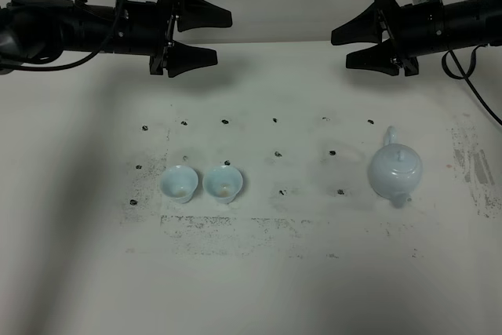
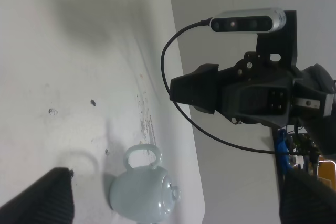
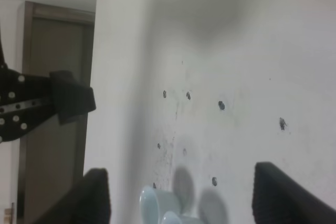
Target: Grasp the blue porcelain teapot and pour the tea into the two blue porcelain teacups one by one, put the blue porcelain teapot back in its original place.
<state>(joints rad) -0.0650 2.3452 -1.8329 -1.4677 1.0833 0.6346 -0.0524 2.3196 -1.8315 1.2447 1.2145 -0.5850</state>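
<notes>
While left claw [image 1: 222, 34] and right claw [image 1: 340, 50] hang released, the grasp looks unstarted, so right claw must descend and take the blue porcelain teapot [image 1: 396, 172] by its handle [image 1: 390, 136].

- The blue porcelain teapot [image 2: 139, 198] stands upright on the white table [image 2: 63, 51], near its edge (loop handle and lid knob both show).
- The right gripper [image 2: 181, 90] faces this way, a camera [image 2: 248, 22] mounted on it.
- The left gripper [image 2: 176, 203] has its fingertips [image 2: 39, 200] spread wide.
</notes>
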